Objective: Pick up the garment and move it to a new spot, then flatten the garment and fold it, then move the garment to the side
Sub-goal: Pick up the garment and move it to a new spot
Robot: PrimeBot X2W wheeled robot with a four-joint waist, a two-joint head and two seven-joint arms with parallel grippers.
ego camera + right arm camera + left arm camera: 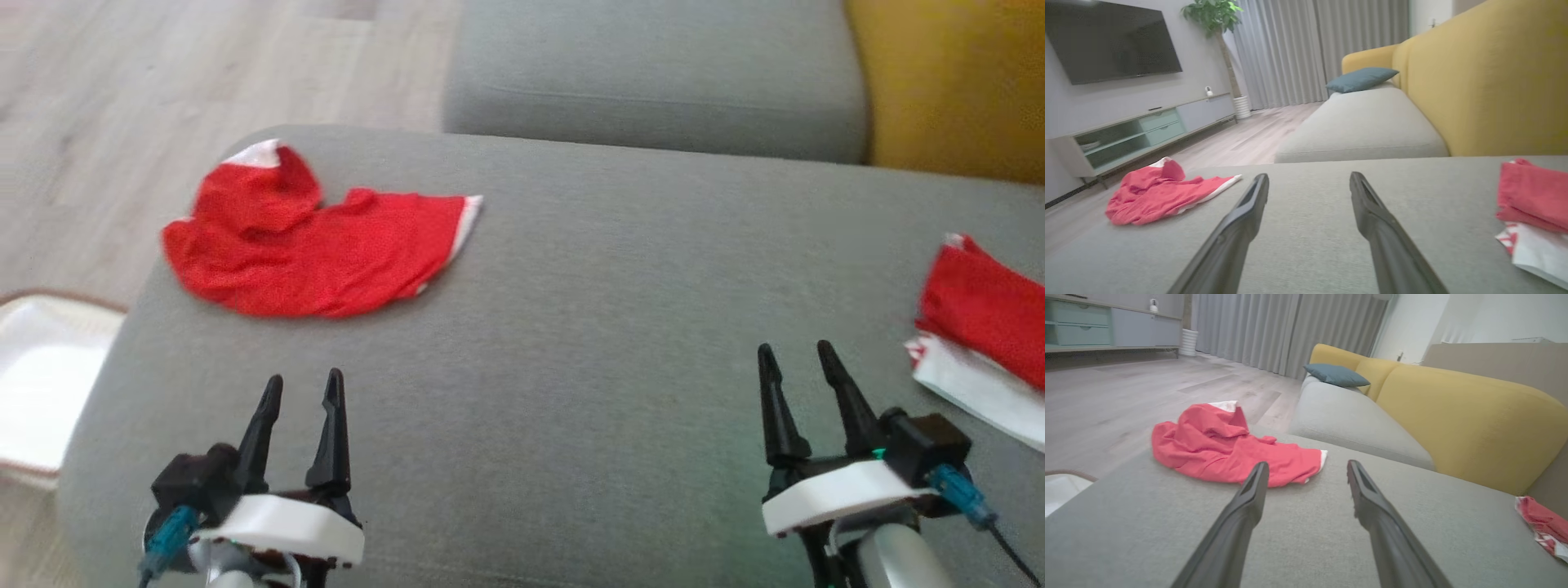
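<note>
The crumpled red garment (310, 253) lies unheld at the far-left corner of the grey sofa cushion (612, 286), while the left claw (304, 382) and right claw (790, 349) hover short of it, fingers spread apart, apparently readied for pickup.

Head view looks down on the cushion (571, 327); low wrist views skim it, sharing the garment (318, 253).

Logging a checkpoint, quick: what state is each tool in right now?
Left tool: open, holding nothing.
Right tool: open, holding nothing.
</note>
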